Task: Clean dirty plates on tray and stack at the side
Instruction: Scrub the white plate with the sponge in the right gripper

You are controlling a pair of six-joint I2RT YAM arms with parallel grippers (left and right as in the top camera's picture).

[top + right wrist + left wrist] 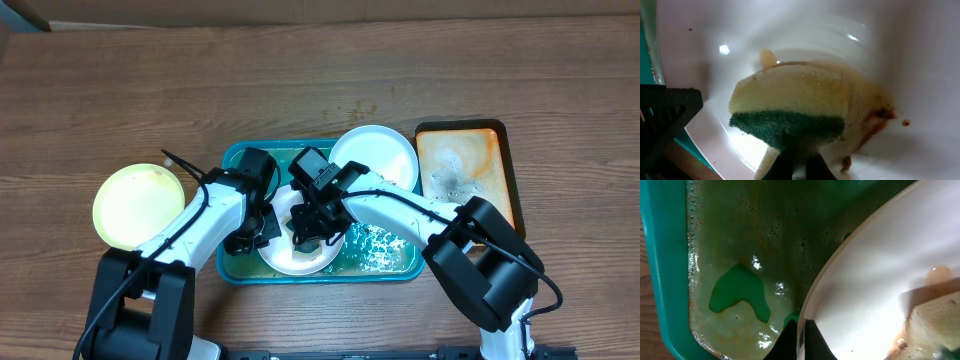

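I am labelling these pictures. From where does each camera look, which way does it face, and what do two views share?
Overhead: above the table, facing straight down on the blue tray, the left arm and the right arm.
Left wrist: on the left arm, looking along the left end effector at foamy water and the white plate whose rim it clamps.
Right wrist: on the right arm, looking along the right end effector at the sponge it holds on that plate.
Shared: both wrist views show the plate and sponge.
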